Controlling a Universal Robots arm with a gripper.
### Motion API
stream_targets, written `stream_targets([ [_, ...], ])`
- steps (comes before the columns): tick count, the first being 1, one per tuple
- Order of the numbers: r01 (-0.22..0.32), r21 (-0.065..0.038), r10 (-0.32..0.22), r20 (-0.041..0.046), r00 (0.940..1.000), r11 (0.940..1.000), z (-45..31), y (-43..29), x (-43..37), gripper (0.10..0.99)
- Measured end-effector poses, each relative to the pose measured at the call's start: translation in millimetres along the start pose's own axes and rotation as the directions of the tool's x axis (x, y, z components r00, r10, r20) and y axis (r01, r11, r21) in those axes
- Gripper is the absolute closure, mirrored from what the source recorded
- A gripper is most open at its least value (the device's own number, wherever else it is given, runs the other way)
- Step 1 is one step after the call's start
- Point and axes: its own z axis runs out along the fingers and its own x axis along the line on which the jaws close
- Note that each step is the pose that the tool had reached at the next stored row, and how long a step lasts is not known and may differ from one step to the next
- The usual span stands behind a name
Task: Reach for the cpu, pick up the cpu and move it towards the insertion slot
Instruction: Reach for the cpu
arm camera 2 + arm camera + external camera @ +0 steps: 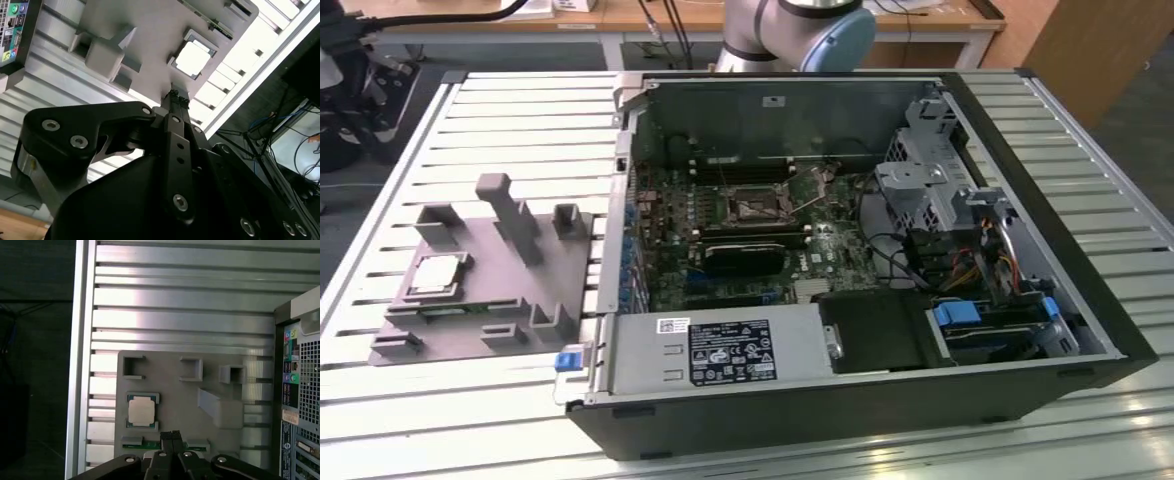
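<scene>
Cpu (141, 410) in grey tray (170, 365), untouched; hand (171, 435) well clear, seemingly closed, empty; arm (798, 30) largely cut off.

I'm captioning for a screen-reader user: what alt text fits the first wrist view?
The cpu lies in a recess of the grey tray, the shut, empty claw poised near it. The tray rests on a slatted metal table.

On the counter (520, 110), a tray (494, 285) lies at the exterior view's left, just beside an open computer case (1094, 300) at its right. The cpu (436, 272) sits in a recess on the tray's side away from the case. The insertion slot (755, 207) lies on the board (670, 275) inside the case. In the first wrist view the hand (171, 436) is apart from the cpu.
</scene>
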Motion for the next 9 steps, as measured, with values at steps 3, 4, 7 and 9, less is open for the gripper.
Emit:
stream_targets([
  [3,0.0,0.001,0.0,0.0001,1.0,1.0,1.6,-0.6,5.0,0.98],
  [4,0.0,0.001,0.0,0.0001,1.0,1.0,2.5,-1.1,7.0,0.98],
  [7,0.0,0.001,0.0,0.0001,1.0,1.0,4.9,-2.9,11.5,0.98],
  [9,0.0,0.001,0.0,0.0,1.0,1.0,6.4,-4.4,13.4,0.98],
])
